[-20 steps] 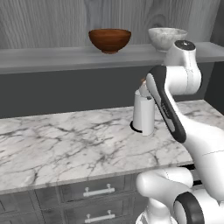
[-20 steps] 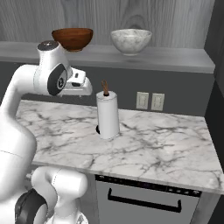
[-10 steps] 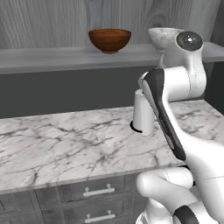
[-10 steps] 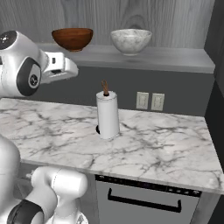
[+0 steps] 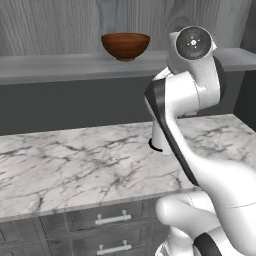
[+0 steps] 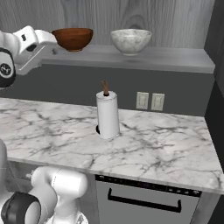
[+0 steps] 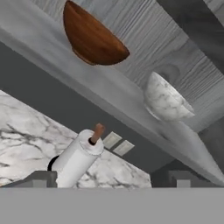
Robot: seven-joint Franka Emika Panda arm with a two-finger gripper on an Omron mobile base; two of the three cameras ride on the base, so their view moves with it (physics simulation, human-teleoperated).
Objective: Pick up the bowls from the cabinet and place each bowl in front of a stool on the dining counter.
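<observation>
- Hand view: the two dark fingertips (image 7: 41, 178) stand far apart at the bottom edge, with nothing between them; the gripper (image 7: 111, 179) holds nothing.
- The same view is tilted. The wooden bowl (image 7: 91, 37) sits upright on the grey shelf (image 7: 131, 109), and the marbled bowl (image 7: 165, 99) sits further along the same shelf, apart from it.
- Right base view: the wooden bowl (image 6: 72, 38) and the marbled bowl (image 6: 131, 40) stand side by side on the cabinet shelf (image 6: 175, 59), against the grey wood-grain panelling (image 6: 175, 22).
- The hand reaches in from the left at shelf height, just beside the wooden bowl and not touching it.
- A paper towel roll (image 6: 107, 114) stands upright on the marble counter (image 6: 153, 148) below the shelf, in front of two wall sockets (image 6: 149, 101).
- Left base view: the wooden bowl (image 5: 125, 45) rests on the shelf (image 5: 60, 65); the arm covers the shelf to its right.
</observation>
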